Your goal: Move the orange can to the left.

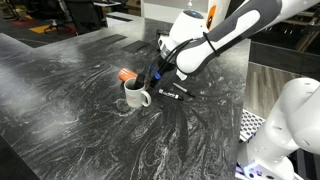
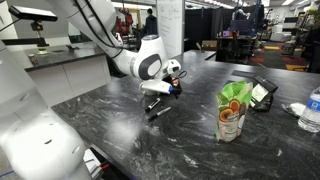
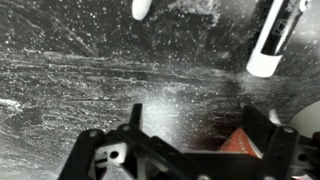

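On the dark marbled tabletop [image 1: 60, 110], the small orange-red cylindrical can [image 1: 125, 75] lies at 11 o'clock of the white ceramic mug [image 1: 135, 96] and 9 o'clock of the black gripper [image 1: 156, 78], whose jaws stand spread and released, the can's long axis too small to read

This looks like a robotics laboratory in a large open hall. A dark marbled bench [image 2: 170, 140] stands near a white pillar [image 2: 172, 28], with work desks [image 2: 60, 55] and people [image 2: 150, 20] far behind.
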### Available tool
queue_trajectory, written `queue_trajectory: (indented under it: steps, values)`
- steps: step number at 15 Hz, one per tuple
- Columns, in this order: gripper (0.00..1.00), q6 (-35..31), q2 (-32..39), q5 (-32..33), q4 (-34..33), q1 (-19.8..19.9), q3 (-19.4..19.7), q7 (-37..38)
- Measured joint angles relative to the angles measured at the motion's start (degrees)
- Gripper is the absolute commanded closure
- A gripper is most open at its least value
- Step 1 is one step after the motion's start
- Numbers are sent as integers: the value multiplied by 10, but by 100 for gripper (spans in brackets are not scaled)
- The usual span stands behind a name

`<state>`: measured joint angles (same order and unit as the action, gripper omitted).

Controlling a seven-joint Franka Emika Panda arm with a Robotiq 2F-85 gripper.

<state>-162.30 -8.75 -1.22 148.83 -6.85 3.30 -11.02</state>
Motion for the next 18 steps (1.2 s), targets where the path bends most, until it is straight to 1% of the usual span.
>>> queue_trajectory:
  steps: [1, 6, 8, 12, 15, 18]
  values:
    - [0, 11, -1, 7, -4, 1, -2, 5]
    - [0, 67, -23, 122, -24, 36, -34, 97]
    - [0, 98, -42, 150, -29, 44, -47, 124]
    - [0, 157, -79, 156, -36, 45, -68, 136]
    - [0, 207, -102, 150, -48, 42, -76, 137]
    - [0, 273, -118, 112, -68, 34, -76, 126]
